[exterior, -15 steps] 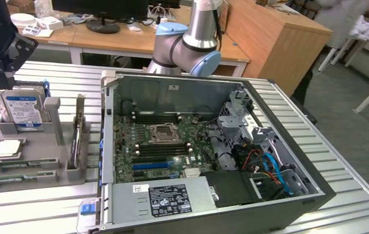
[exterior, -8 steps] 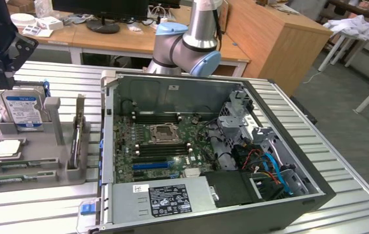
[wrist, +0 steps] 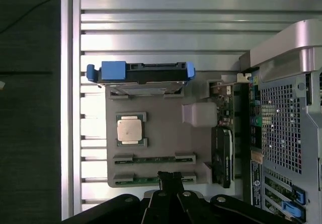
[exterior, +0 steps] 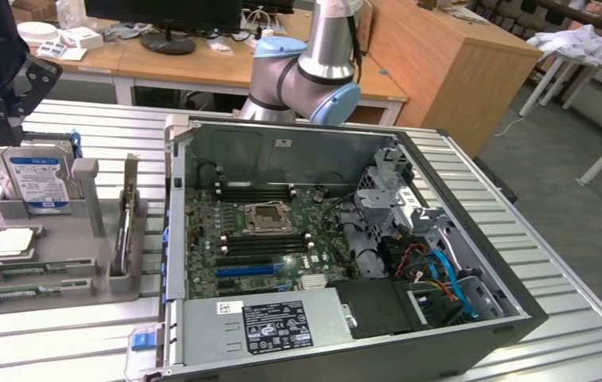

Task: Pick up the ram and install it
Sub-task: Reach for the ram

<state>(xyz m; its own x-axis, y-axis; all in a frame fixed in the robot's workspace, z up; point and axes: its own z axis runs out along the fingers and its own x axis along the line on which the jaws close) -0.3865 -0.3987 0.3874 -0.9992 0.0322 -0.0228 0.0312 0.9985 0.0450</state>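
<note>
Two ram sticks, thin green boards, lie flat in slots of the grey holder tray (wrist: 161,133): one ram stick (wrist: 153,159) (exterior: 27,274) and a second ram stick (wrist: 151,180) (exterior: 25,293) at the tray's edge. My gripper (wrist: 170,177) (exterior: 5,134) hangs well above the tray with its fingers pressed together and nothing between them. In the wrist view its tip lines up over the second stick. The open computer case (exterior: 514,318) stands to the exterior view's right of the tray, its motherboard ram slots (exterior: 260,191) bare.
The tray also holds an upright silver-and-blue hard drive (exterior: 36,179) (wrist: 141,75), a square silver processor (exterior: 14,243) (wrist: 129,130) and a card standing on edge (exterior: 127,223) (wrist: 222,153). Ribbed metal tabletop (exterior: 56,342) surrounds it. The arm's base (exterior: 306,72) stands behind the case.
</note>
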